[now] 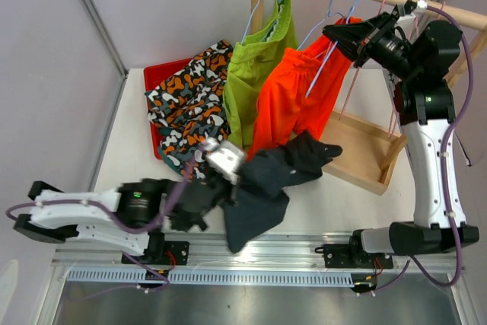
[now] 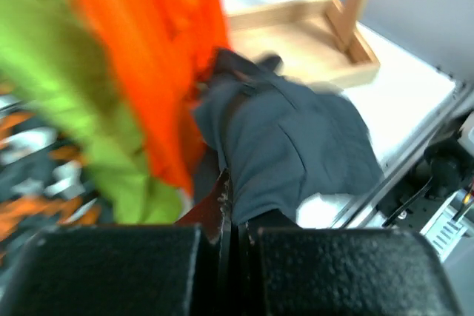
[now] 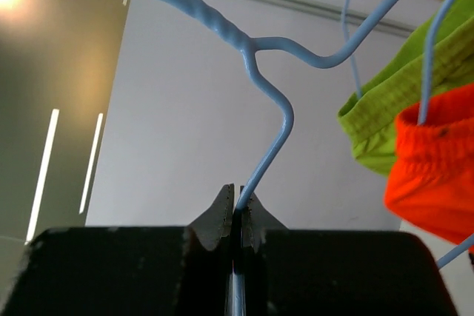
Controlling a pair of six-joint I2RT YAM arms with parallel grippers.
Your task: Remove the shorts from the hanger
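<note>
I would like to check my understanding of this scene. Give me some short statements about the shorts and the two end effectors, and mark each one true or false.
1. The left end effector is shut on the dark navy shorts. True.
2. The right end effector grips the orange shorts. False: it is shut on the wire of a blue hanger.
3. The lime green shorts hang beside the orange shorts. True.
4. The camouflage shorts hang on the rack. False: they lie over the red tray on the table.
</note>
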